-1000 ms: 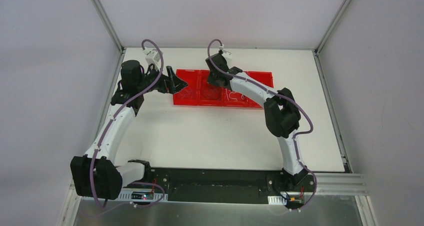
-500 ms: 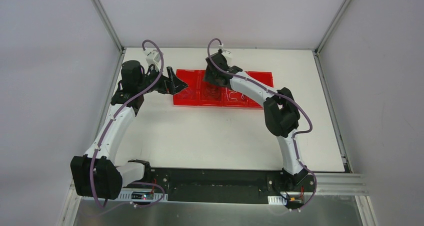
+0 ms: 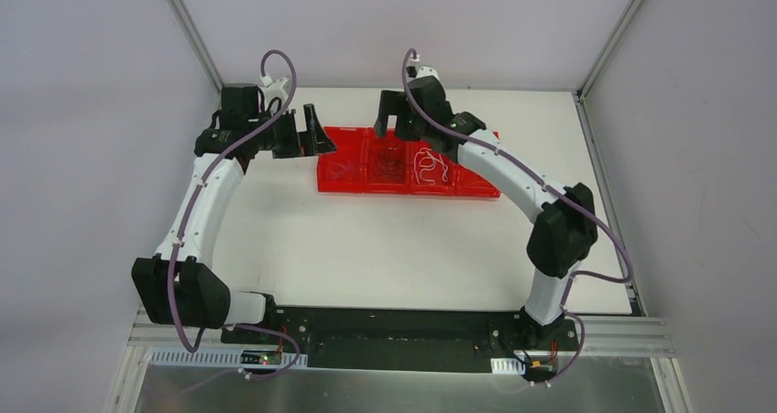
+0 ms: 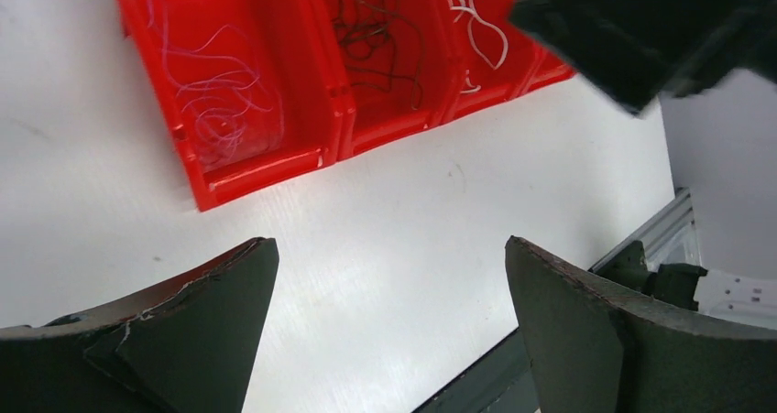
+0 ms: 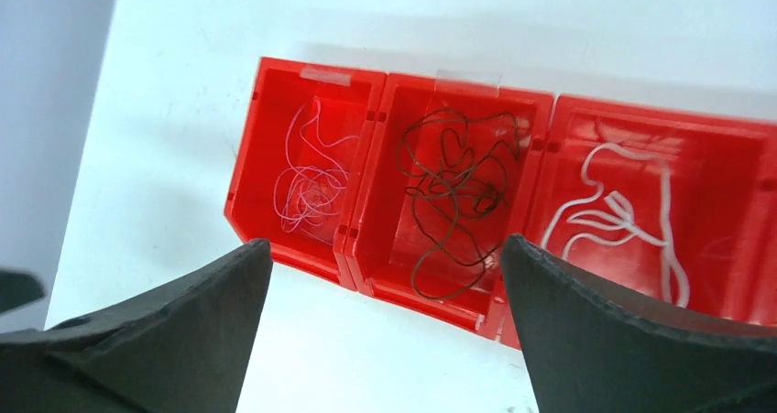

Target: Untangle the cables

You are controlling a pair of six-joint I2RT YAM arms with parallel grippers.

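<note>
Seen from above, a row of red plastic open-topped bins sits at the far side of the white table. The left gripper hangs at the row's left end and the right gripper over its far edge. A dark wire tangle lies in the second bin from the left and a white looped cable in the third.

In the left wrist view, the left gripper is spread wide over bare table and holds nothing. Beyond it, one bin holds a thin pale wire, the next the dark wire tangle, and the next the white looped cable.

In the right wrist view, the right gripper is also spread and empty, above the bins. Each cable lies loose in its own bin: the thin pale wire, the dark wire tangle and the white looped cable.
</note>
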